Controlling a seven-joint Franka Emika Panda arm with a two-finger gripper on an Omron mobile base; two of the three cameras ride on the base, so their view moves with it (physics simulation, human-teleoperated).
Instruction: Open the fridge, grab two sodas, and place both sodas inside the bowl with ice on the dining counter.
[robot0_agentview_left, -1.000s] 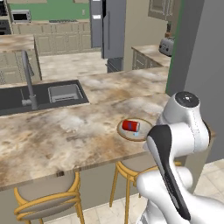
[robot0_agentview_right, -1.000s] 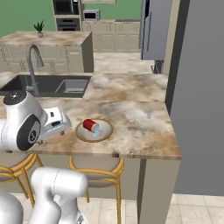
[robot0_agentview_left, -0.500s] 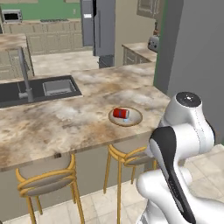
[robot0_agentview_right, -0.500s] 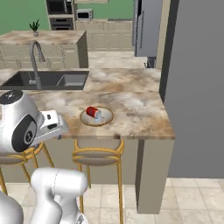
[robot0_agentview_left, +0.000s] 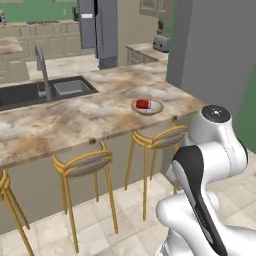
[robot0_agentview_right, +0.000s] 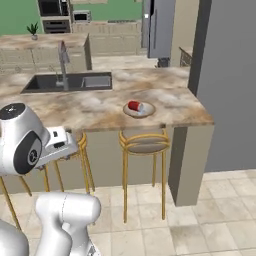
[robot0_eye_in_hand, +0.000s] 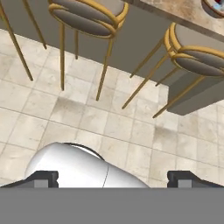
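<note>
with fingers (robot0_eye_in_hand: 43, 178) spread and empty, the second soda could be forgotten: one red can (robot0_agentview_left: 143, 104) lies in the bowl (robot0_agentview_left: 155, 109), fridge (robot0_agentview_right: 161, 27) far off.

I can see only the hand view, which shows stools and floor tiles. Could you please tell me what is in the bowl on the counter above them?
Observer: In the base views, the bowl holds ice and one red can.
Operator: Thank you. Where on the counter does the bowl sit?
Observer: It is near the end of the dining counter by the grey wall, well away from the sink.
Operator: And where is the fridge, please?
Observer: The fridge stands beyond the counter, on the far side of the kitchen.
</note>
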